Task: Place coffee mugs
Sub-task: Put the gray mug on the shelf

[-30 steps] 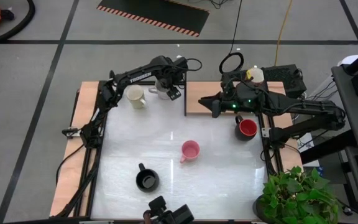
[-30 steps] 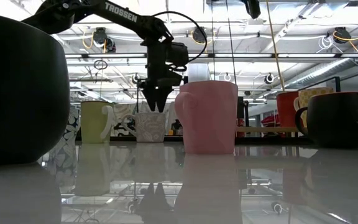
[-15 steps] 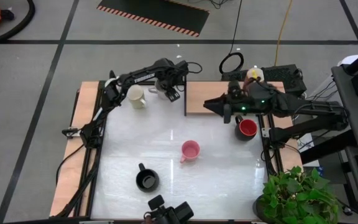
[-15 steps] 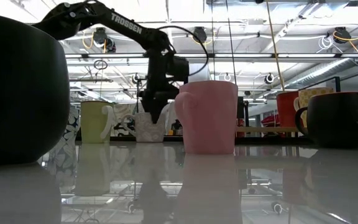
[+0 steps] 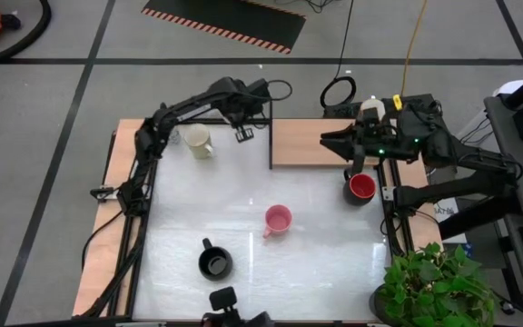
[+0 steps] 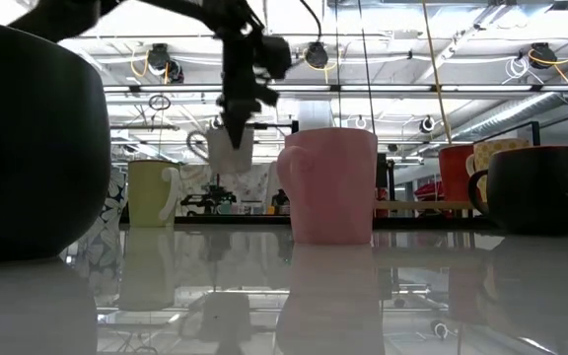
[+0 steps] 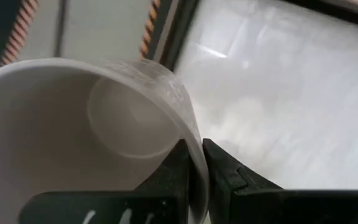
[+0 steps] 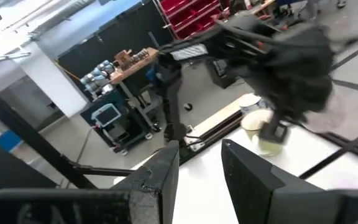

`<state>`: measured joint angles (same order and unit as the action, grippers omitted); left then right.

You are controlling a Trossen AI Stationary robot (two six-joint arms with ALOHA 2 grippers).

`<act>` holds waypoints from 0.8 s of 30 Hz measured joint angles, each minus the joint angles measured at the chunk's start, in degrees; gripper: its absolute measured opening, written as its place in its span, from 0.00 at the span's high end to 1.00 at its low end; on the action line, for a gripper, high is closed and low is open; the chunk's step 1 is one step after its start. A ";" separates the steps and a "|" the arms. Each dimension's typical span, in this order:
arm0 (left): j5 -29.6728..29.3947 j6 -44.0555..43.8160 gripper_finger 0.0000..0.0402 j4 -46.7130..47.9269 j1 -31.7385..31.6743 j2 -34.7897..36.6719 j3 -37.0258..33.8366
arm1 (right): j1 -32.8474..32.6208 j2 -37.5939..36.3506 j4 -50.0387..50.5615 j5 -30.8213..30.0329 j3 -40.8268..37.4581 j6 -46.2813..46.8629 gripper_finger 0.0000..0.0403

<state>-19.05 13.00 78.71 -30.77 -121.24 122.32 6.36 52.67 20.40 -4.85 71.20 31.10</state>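
Landmark: the pink mug (image 5: 278,220), standing upright near the middle of the white table (image 5: 316,263).

Left arm: stretched from its base at the table's left edge toward the far edge, well beyond the pink mug. The left gripper (image 5: 240,128) points down. In the left wrist view its two fingers (image 7: 225,174) are clamped on the rim of a white mug (image 7: 98,130), one finger inside the wall and one outside. In the low view this white mug (image 6: 231,148) hangs clear of the table, beyond and to the left of the pink mug, tilted.

Right arm: reaches in from the right side, its forearm roughly level over the wooden board (image 5: 302,145) at the far edge, beyond and to the right of the pink mug. The right gripper (image 5: 327,138) holds nothing; its fingers (image 8: 160,180) stand apart in the right wrist view.

Other mugs: a cream mug (image 5: 198,141) sits at the far left, just beside the left gripper. A red mug (image 5: 360,187) stands to the right of the pink mug, near the table's right edge. A black mug (image 5: 214,262) stands nearer the camera side, to the pink mug's left.
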 joint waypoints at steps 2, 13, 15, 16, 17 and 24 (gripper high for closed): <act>-1.52 5.64 0.94 -0.91 0.31 2.88 -0.02 | 0.58 -0.27 0.67 0.01 0.00 -0.57 0.72; -6.00 33.56 0.94 -14.76 4.76 15.83 0.13 | 2.35 -0.51 1.81 0.40 0.00 -2.12 0.72; -3.08 38.28 0.93 -16.41 5.43 16.10 0.15 | 2.35 -0.51 1.75 0.40 0.00 -2.57 0.72; -0.43 40.86 0.93 -17.04 5.73 16.08 0.13 | 2.44 -0.51 1.71 0.27 0.00 -2.77 0.72; 2.54 43.21 0.93 -17.75 6.18 16.03 0.13 | 2.64 -0.51 1.66 0.15 0.00 -2.80 0.72; 4.86 51.95 0.93 -25.01 12.60 15.61 0.11 | 3.80 0.89 1.92 -10.24 7.03 5.13 0.72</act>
<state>-14.19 64.95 53.70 -18.17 -105.63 122.43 10.15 53.56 22.32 -15.09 78.23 36.23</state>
